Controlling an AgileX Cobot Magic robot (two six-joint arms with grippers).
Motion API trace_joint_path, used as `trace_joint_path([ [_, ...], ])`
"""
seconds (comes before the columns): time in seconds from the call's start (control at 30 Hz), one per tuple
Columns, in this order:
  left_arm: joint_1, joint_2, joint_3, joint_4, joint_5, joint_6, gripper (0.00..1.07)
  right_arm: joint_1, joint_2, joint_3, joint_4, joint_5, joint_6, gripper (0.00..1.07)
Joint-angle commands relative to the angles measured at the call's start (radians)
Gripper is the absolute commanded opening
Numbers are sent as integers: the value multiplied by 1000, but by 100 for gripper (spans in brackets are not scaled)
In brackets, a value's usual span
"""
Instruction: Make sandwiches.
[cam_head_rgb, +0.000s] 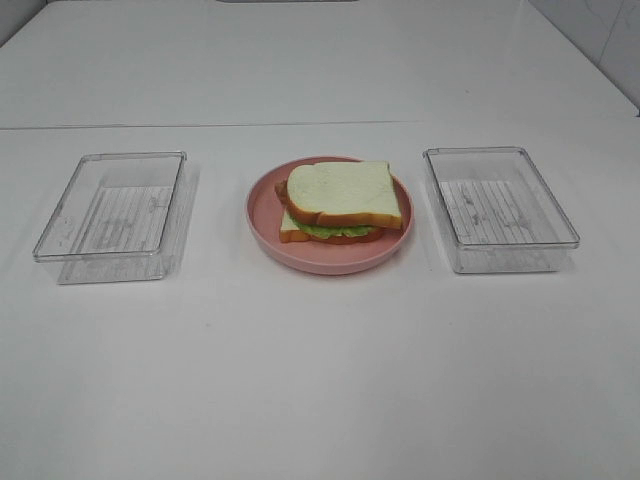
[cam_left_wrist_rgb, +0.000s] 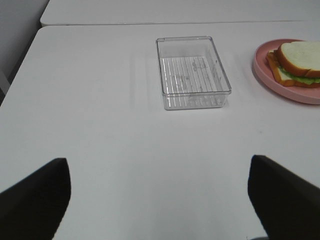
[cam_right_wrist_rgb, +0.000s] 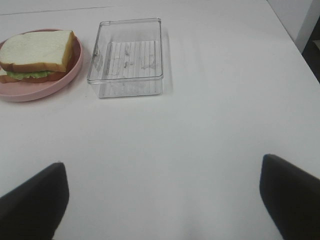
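Observation:
One sandwich (cam_head_rgb: 340, 200) sits on the pink round plate (cam_head_rgb: 330, 262) at the table's middle: white bread on top, green lettuce and a brown layer showing at the edge, bread below. It also shows in the left wrist view (cam_left_wrist_rgb: 300, 62) and the right wrist view (cam_right_wrist_rgb: 35, 50). Neither arm appears in the exterior view. My left gripper (cam_left_wrist_rgb: 157, 165) is open and empty, high over bare table, well short of the left tray. My right gripper (cam_right_wrist_rgb: 162, 165) is open and empty, well short of the right tray.
An empty clear plastic tray (cam_head_rgb: 115, 215) stands left of the plate, also in the left wrist view (cam_left_wrist_rgb: 192, 72). A second empty tray (cam_head_rgb: 500, 205) stands right of the plate, also in the right wrist view (cam_right_wrist_rgb: 127, 57). The white table has a seam across the back.

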Motion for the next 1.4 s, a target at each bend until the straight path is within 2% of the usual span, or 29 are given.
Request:
trace_joint_path([
  [0.03,-7,-19,18,-8,-61,-11,91,-1,-24,3,0,-8,-5,98],
  [0.2,-7,-19,22,2,-55,-11,91,-1,-24,3,0,-8,-5,98],
  [0.27,-7,-19,52,13,-10,-17,91,-1,-24,3,0,-8,-5,98],
  [1.4,-7,-20,48,10,-12,-11,91,-1,-24,3,0,-8,-5,98],
])
